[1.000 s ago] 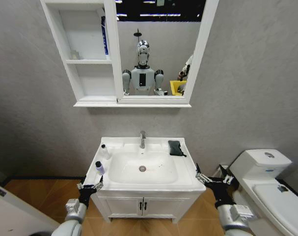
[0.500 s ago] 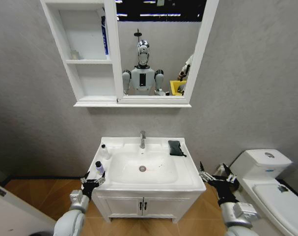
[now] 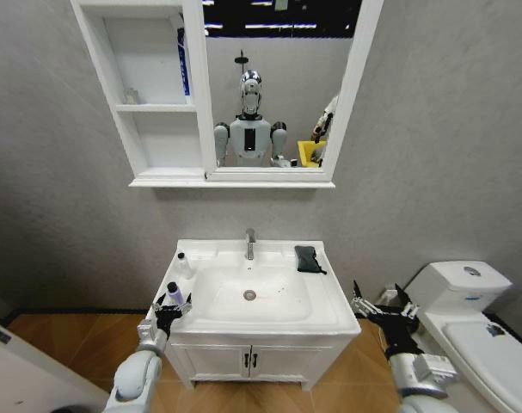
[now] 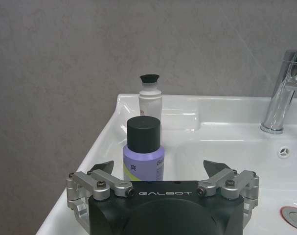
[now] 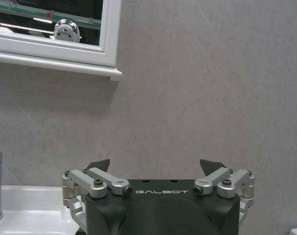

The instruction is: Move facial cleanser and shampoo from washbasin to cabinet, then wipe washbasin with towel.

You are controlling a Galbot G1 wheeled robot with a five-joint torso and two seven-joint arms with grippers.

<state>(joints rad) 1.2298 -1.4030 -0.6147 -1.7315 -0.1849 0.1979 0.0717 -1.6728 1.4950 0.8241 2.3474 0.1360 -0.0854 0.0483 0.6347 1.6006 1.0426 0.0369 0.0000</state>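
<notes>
A: Where is the left end effector (image 3: pixel 170 307)?

B: At the front left corner of the white rectangular ceramic washbasin (image 3: pixel 269 320), fingers spread wide; the squat lilac bottle with a black cap (image 4: pixel 142 151) stands straight ahead of it, between the two open fingers but not clamped; whether a finger touches it cannot be told.

A: And beyond that bottle?

B: A slim white bottle with a small black cap (image 4: pixel 150 100), upright on the basin's rim farther back, in line with the first; two bottles in all, both on the left rim.

A: The right end effector (image 3: pixel 380 308)?

B: Beside the washbasin's front right corner, off its edge, fingers also wide apart and holding nothing; the white toilet (image 3: pixel 475 330) is just to its right.

A: The towel?

B: One small black folded towel (image 3: pixel 309 258) on the back right rim, ahead and to the left of the right end effector, well apart from it; the chrome faucet (image 3: pixel 249 244) stands at the back centre, between the towel and the bottles.

A: The cabinet?

B: The white wall-hung cabinet of open shelves (image 3: pixel 149 95) with its white-framed mirror (image 3: pixel 273 86) hangs high above both end effectors; a blue item sits against its top shelf's right wall, too small to identify. Below the basin is one white two-door vanity (image 3: pixel 252 361).
</notes>
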